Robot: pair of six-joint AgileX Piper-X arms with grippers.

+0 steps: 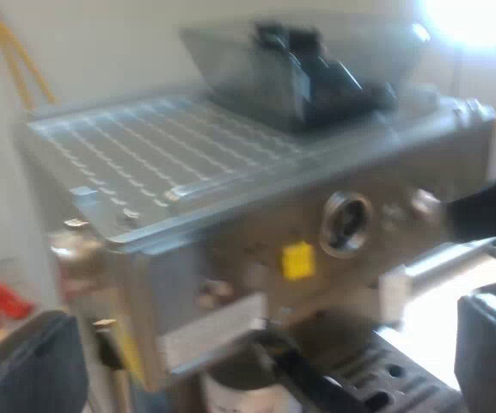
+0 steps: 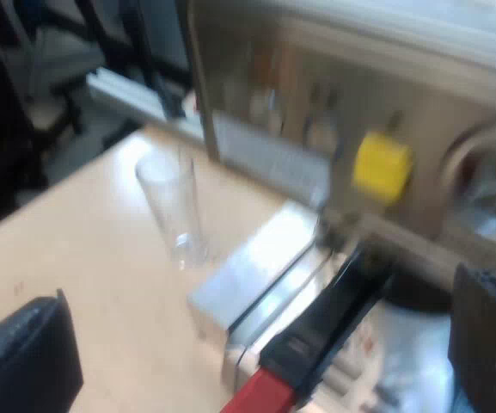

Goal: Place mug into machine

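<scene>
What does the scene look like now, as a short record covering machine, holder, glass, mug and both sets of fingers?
espresso machine: bean hopper on top
holder: in machine's front, handle ends in red
measuring glass: upright on table near machine
mug: maybe the pale shape under holder, too blurred to confirm
left fingers: open, empty, facing machine
right fingers: open, empty, near holder's handle

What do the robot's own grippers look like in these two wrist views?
The left gripper has two broad, blocky black fingers with rounded edges and a dull, slightly bluish sheen. The right gripper matches: thick black fingers, flat-faced, with no markings visible.
</scene>
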